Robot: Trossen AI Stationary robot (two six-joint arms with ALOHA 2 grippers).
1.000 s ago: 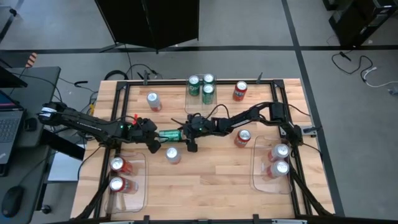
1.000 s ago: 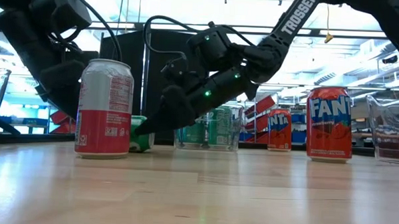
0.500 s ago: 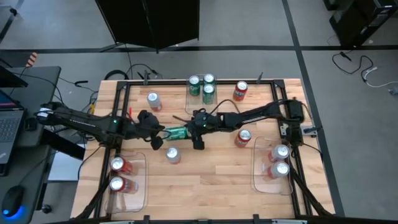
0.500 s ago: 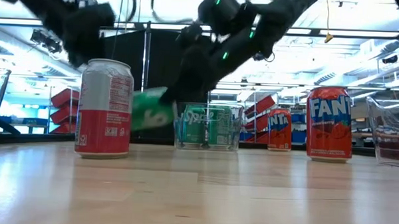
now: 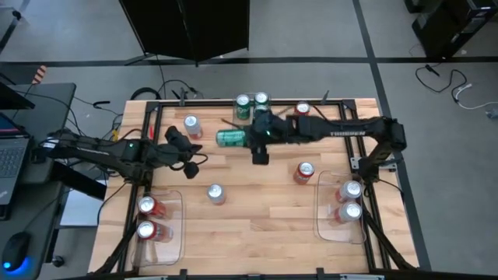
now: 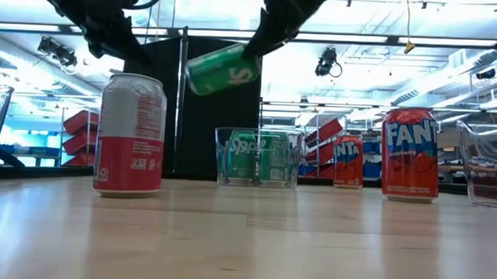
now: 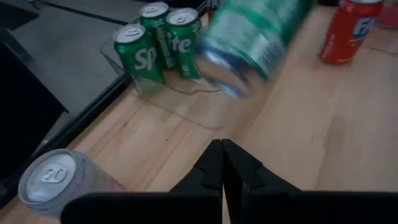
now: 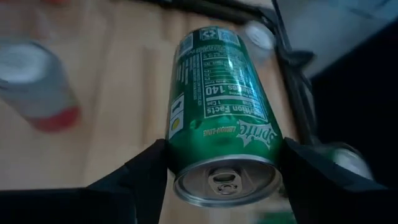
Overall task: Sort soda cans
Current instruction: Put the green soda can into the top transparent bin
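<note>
My right gripper [image 5: 249, 138] is shut on a green soda can [image 5: 231, 138], high over the table's far middle, just near of a clear tray [image 5: 236, 120]. That tray holds three upright green cans [image 7: 134, 53]. My left gripper [image 7: 222, 155] is shut on nothing and hangs in the air to the left of the held can [image 7: 255, 37]. Silver-white cans [image 5: 192, 124] [image 5: 215, 193] and red cans [image 5: 302, 110] [image 5: 303, 171] stand loose on the wood on their bases. My right gripper pinches the green can between its two fingers [image 8: 146, 177], one on each side of the wall at the can's top end [image 8: 186, 158]. The fingers come from the table's right, slanting down, and lie along the can. The can is lifted clear [image 6: 223, 70], lying nearly level, its base toward the table's left.
A clear tray at the near left [image 5: 175, 233] holds two cans [image 5: 148, 206]. Another tray at the near right [image 5: 320, 222] holds two cans [image 5: 350, 189]. A black frame [image 5: 156, 105] rims the table. Bare wood lies in the near middle [image 5: 257, 225].
My right gripper has risen and gone toward the far edge, taking the green can with it. The can lay on its side on the wood and now hangs clear above it. My left gripper, shut, has risen and stands away from the can.
</note>
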